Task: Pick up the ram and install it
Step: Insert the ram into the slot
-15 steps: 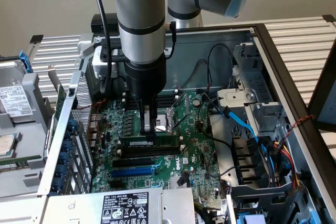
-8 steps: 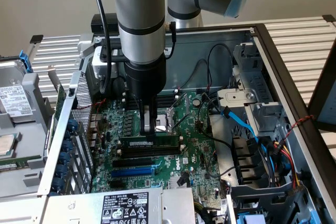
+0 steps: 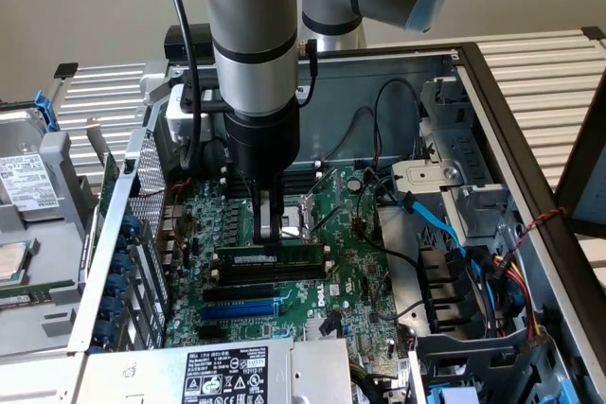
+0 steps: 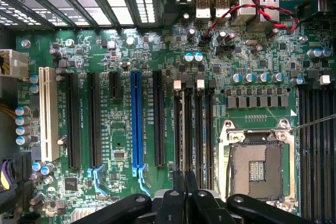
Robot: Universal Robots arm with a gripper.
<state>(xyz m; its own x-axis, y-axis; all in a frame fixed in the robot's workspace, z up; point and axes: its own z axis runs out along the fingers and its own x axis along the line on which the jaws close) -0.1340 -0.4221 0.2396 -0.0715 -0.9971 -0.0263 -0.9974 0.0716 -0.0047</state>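
A: Entry one: pincer (image 3: pixel 268 226)?
B: Hanging at the exterior view's centre, clenching the ram (image 3: pixel 298 254) by its top edge, about midway along.
A: Entry two: ram?
B: Standing on edge over the board (image 3: pixel 346 276), running left to right, sitting below the socket (image 3: pixel 308 207) and above the blue slot (image 3: pixel 241 309) in frame. Whether it is seating fully, I cannot tell.
A: Wrist view?
B: Pincer (image 4: pixel 185 195) fingers pressing close together near the socket (image 4: pixel 257 169).

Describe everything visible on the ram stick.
The long, thin green circuit-board ram stick carries black chips and a white label. It stands on edge, level, at the long black memory slots, running across the exterior view's left-right. The black pincer is shut on its top edge, left of centre. Whether it is fully seated cannot be told.
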